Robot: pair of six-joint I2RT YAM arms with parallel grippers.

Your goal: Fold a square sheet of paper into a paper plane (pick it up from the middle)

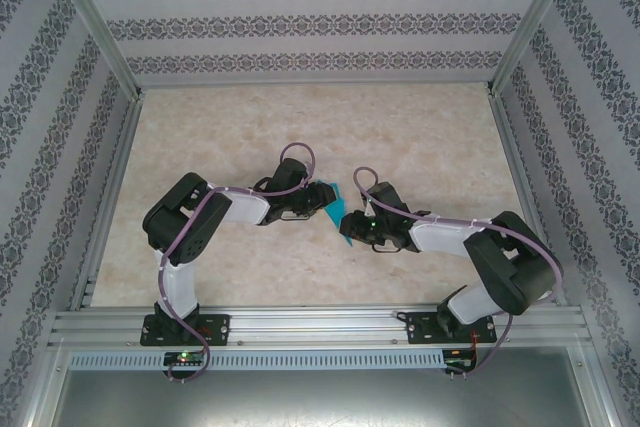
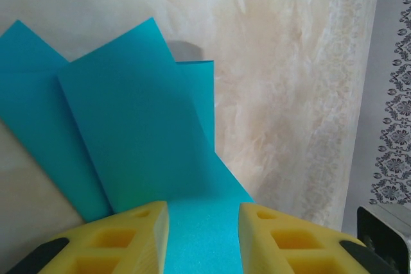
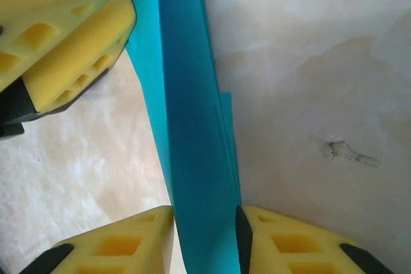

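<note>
Paper plane [image 2: 135, 126], one, bridges both left end effector [image 2: 204, 213] and right end effector [image 3: 204, 216].

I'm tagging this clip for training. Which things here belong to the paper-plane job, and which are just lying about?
Job: teal paper, partly folded; left claw and right claw, the paper between each one's fingers.
Only surroundings: table; patterned walls; metal frame rail.
</note>
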